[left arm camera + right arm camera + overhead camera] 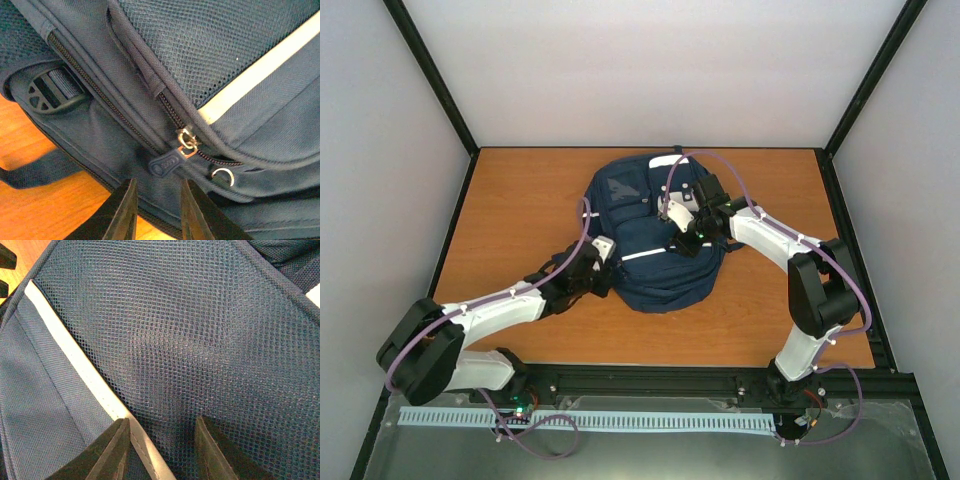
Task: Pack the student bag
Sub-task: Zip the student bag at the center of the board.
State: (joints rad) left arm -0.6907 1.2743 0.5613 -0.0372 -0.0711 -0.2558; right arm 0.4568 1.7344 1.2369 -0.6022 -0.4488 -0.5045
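The student bag (645,235), navy blue with white stripes, lies flat in the middle of the wooden table (520,190). My left gripper (157,195) is open at the bag's left side, its jaws just below a navy zipper pull (169,163) on a zip that runs along the side. A metal ring (222,176) sits right of the pull. My right gripper (162,432) is open and pressed down on the mesh pocket (200,340) on the bag's front, beside a white stripe (80,365). In the top view the left gripper (603,262) and right gripper (682,225) flank the bag.
A black plastic buckle (47,92) is on the bag and a dark strap (35,170) lies on the table at the bag's left edge. Black frame posts and grey walls enclose the table. A cable tray (590,420) runs along the near edge.
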